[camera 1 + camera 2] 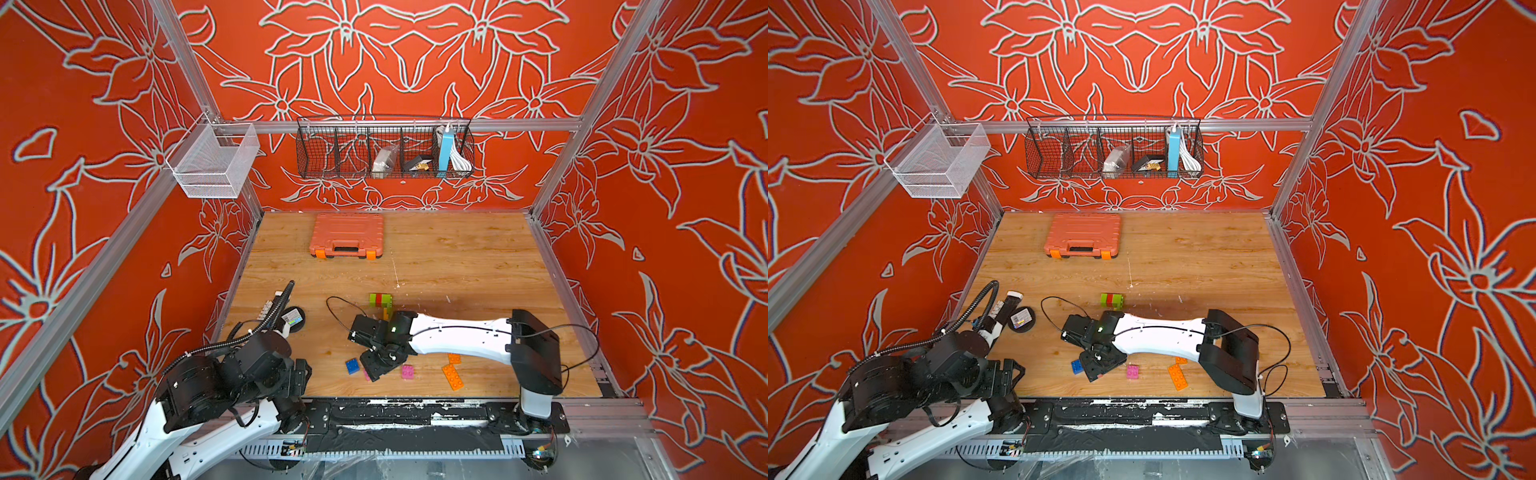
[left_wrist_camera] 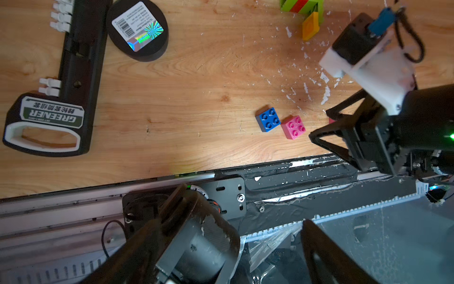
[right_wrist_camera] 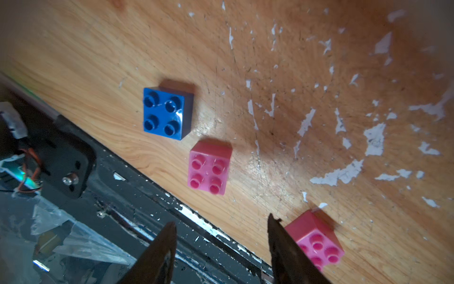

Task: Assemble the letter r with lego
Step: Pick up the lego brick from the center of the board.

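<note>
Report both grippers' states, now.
Left gripper: open, holding nothing.
Right gripper: open, holding nothing; a pink brick lies just outside its fingers.

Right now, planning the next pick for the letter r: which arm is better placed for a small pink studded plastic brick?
Probably right. The right gripper hangs open, one pink studded brick beside it, a second pink brick ahead. The left gripper sits back over the front rail.
</note>
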You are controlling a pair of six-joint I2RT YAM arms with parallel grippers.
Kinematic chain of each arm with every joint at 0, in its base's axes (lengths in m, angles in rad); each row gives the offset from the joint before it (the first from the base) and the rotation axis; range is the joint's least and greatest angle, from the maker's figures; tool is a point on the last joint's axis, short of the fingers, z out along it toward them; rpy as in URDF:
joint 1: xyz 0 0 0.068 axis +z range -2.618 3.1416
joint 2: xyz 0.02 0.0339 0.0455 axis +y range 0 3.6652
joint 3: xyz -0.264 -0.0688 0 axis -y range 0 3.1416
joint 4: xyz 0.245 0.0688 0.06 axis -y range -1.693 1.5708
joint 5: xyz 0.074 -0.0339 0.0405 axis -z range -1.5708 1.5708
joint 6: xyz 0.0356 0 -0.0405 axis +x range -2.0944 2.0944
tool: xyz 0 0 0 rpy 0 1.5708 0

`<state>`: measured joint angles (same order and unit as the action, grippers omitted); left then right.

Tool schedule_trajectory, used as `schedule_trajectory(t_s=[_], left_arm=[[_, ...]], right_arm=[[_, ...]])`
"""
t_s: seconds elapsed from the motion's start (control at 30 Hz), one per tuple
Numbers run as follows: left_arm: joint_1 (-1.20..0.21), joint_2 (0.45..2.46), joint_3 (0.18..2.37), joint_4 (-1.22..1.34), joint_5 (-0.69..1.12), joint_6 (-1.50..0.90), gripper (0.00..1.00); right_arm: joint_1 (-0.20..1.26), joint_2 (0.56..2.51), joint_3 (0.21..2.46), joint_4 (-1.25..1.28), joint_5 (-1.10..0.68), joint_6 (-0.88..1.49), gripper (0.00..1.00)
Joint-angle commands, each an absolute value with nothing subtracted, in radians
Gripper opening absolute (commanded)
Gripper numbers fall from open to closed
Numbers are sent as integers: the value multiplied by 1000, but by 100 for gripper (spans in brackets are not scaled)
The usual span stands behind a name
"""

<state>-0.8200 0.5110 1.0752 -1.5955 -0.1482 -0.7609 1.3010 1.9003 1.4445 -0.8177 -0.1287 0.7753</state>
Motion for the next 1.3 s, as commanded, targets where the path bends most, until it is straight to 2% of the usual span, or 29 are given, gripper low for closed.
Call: schedule_trajectory(t_s=[0.0, 0.17, 0.47, 0.8, 1.27], left_arm=[[-825, 514, 1051, -1656, -152, -782, 89], [-826, 511, 1040, -1643, -149, -754, 89], [-825, 481, 1030, -1651, -140, -741, 90], [-826, 453, 1026, -1654, -135, -743, 90], [-826, 443, 1025, -1654, -133, -741, 90]], right_arm=[[1311, 1939, 1485, -873, -103, 767, 62], [1317, 1989, 1519, -845, -123, 779, 62], [1335, 2096, 1648, -946, -84, 797, 58], [1336, 2122, 1684, -1014, -33, 811, 56], [1337, 2166, 1699, -988, -68, 789, 53]])
